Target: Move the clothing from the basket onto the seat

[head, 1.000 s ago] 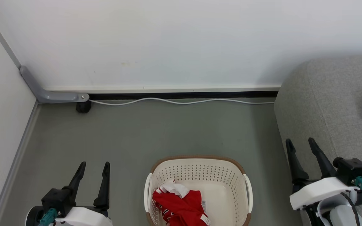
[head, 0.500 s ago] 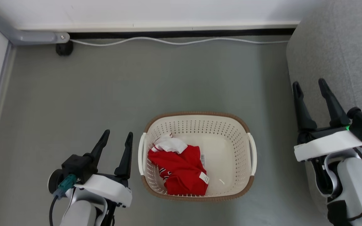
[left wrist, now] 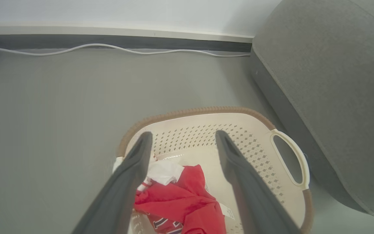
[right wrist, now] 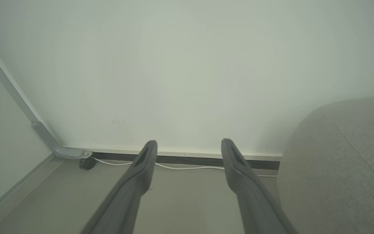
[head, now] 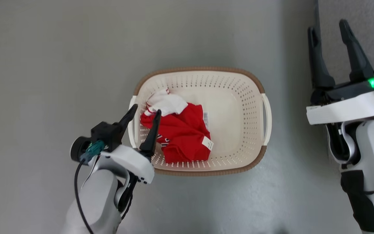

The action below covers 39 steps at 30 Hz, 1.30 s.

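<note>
Soft red cloth clothing point(head: 182, 133) lies in a smooth perforated plastic basket point(head: 239, 97) beside a matt fabric seat point(left wrist: 330, 81).

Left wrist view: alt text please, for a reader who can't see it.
The open left claw hangs over a cream basket holding a crumpled red and white garment. A grey sofa stands to the right, a white cable along the wall behind.

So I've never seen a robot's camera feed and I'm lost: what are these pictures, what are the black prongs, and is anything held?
This is a wheeled robot with two arms. One picture looks down from its head camera; the other two come from cameras on its wrists. The black prongs are its grippers. The left gripper hovers open over the laundry basket, which stands on the grey floor and contains a red garment with white trim. The right gripper is open near the grey sofa. Nothing is held.
</note>
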Motion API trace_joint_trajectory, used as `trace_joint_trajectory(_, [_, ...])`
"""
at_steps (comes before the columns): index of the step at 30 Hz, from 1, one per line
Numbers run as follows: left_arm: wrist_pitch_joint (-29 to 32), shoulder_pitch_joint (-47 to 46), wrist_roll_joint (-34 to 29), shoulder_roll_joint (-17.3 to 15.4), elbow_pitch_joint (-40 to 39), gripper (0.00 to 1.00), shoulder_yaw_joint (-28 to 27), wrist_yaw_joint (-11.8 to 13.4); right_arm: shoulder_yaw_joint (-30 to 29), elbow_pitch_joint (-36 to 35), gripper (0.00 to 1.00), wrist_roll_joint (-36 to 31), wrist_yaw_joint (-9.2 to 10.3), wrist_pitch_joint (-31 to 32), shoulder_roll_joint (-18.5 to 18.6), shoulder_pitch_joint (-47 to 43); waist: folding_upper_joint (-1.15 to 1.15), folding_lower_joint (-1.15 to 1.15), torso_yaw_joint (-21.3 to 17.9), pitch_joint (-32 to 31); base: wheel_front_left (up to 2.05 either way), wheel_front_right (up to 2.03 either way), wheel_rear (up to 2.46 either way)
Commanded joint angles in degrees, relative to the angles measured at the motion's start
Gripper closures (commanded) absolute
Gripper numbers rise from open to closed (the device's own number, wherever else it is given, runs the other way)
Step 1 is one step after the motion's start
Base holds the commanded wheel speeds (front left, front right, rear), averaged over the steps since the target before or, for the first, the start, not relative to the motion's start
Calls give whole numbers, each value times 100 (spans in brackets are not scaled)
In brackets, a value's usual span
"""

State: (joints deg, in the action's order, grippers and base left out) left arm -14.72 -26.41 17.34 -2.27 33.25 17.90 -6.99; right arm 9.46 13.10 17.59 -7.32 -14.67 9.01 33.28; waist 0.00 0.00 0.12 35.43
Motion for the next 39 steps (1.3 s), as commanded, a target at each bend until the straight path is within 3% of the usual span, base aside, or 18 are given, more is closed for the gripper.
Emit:
trace_joint_trajectory(1, [-28,-222,59,-61,90,0,6,3,119,-218,0,-27,-17,-33,-17,103,0,0,-140,409,0,0,0])
trace_joint_trajectory(10, [-28,-1171,-36,-61,1356,0,899,-14,233,-320,0,-22,-17,-33,-127,414,0,0,-377,931,0,0,0])
trace_joint_trajectory(18, [128,-2331,-372,-61,2654,0,2228,-36,277,-351,0,27,-17,-33,-274,518,0,0,-619,1234,0,0,0])
trace_joint_trajectory(30, [1147,-3156,-756,-61,3457,0,3898,-47,359,-414,0,139,-17,-33,-496,663,0,0,-1013,1621,0,0,0])
trace_joint_trajectory(39, [1499,-3572,-714,-202,3876,0,4508,-49,413,-493,0,300,-17,-33,-597,724,0,0,-1341,1913,0,0,0])
